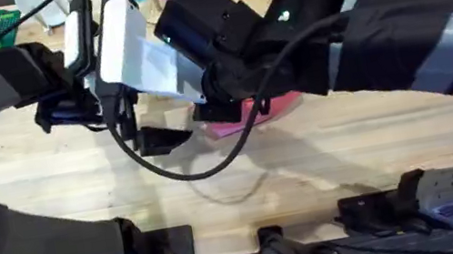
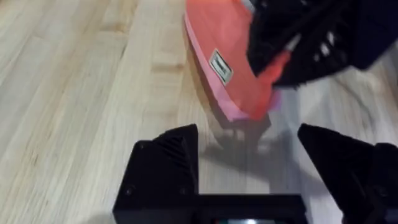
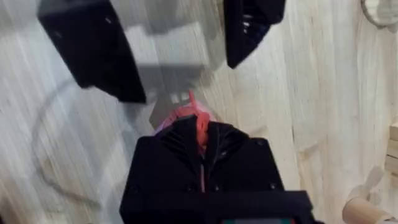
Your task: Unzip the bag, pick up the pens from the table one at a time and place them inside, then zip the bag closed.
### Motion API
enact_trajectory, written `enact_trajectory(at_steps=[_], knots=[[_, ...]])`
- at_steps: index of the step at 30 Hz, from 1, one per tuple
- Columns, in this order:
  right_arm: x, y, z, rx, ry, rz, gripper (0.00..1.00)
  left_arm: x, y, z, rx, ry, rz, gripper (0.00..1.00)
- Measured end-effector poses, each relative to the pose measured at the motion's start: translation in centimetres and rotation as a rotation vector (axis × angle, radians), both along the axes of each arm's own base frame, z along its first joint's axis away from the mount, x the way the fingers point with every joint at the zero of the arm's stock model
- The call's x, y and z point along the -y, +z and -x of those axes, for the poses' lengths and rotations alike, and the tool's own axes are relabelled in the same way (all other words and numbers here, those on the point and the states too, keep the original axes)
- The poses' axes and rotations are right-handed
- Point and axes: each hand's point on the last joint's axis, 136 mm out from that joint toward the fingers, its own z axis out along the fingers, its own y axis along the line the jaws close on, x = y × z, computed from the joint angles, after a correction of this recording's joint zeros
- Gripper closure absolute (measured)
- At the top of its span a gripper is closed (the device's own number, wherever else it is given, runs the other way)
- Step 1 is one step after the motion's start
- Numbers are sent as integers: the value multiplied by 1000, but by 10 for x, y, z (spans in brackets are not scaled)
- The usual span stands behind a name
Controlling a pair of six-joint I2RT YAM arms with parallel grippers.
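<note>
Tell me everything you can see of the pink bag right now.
The bag is soft pink fabric with a small pale label on its side. It lies on the wooden table, mostly hidden under the arms in the overhead view, where its pink edge peeks out. The right gripper is shut on a thin pink piece of it at one end. The left gripper is open beside it, not touching. Its zipper's state cannot be told.

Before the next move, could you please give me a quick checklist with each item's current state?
1. Right gripper pinching the bag: ok, fingers shut on pink fabric at one end.
2. Left gripper open for a grab: ok, fingers apart just short of the bag.
3. Left gripper holding anything: ok, nothing.
4. Zipper open or shut: cannot tell.
5. Pens located: cannot tell.
6. Bag on the table: cannot tell whether its pinched end is lifted.
</note>
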Motion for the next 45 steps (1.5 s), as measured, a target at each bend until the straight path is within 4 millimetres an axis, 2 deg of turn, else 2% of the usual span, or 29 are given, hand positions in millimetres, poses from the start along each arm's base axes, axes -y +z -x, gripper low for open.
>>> enact_trajectory(at_steps=[5,13,19,24,29,37,45], knots=[[0,0,0,-5,-13,-5,969,15,4,-6,-44,16,39,7],[5,0,-8,-11,-46,-15,969,43,6,-3,-79,-39,53,7],[6,0,-10,-12,-53,-17,969,44,6,-6,-119,-14,54,4],[7,0,-10,-12,-53,-16,969,44,5,-6,-136,-6,52,52],[7,0,-10,-12,-52,-16,969,43,2,-5,-146,-4,36,4],[7,0,-10,-12,-52,-16,970,45,-20,-8,-206,-6,45,6],[7,0,-10,-12,-52,-16,970,49,-13,-14,-184,-6,109,6]])
